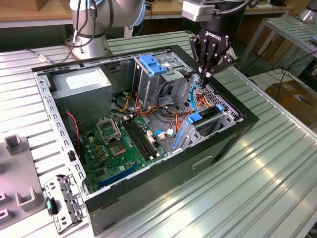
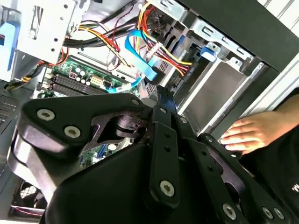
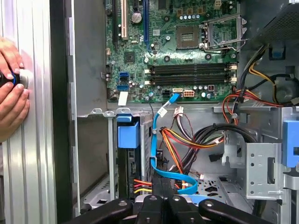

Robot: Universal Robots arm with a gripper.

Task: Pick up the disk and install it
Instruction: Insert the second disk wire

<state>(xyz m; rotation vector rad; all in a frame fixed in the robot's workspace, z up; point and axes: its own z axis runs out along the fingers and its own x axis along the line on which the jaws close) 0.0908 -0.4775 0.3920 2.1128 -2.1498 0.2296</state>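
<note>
The disk (image 1: 207,115) sits on edge in the drive bay at the case corner on the exterior view's right, its blue side rail (image 1: 195,118) showing. In the first wrist view it appears as a dark narrow edge (image 3: 123,163) under a blue tab (image 3: 127,134). My gripper (image 1: 203,75) hangs just above the bay, pointing down, fingers closed on the end of the blue data cable. Both wrist views show the closed fingertips (image 3: 162,186) (image 2: 163,95) on the blue data cable (image 3: 156,154) and over the orange-yellow power wires.
The open black case (image 1: 198,163) holds a green motherboard (image 1: 124,144), a grey power-supply box (image 1: 81,84) and a metal drive cage with a blue latch (image 1: 151,64). A person's hand (image 3: 11,88) rests on the table beside the case. A loose bracket (image 1: 62,203) lies outside.
</note>
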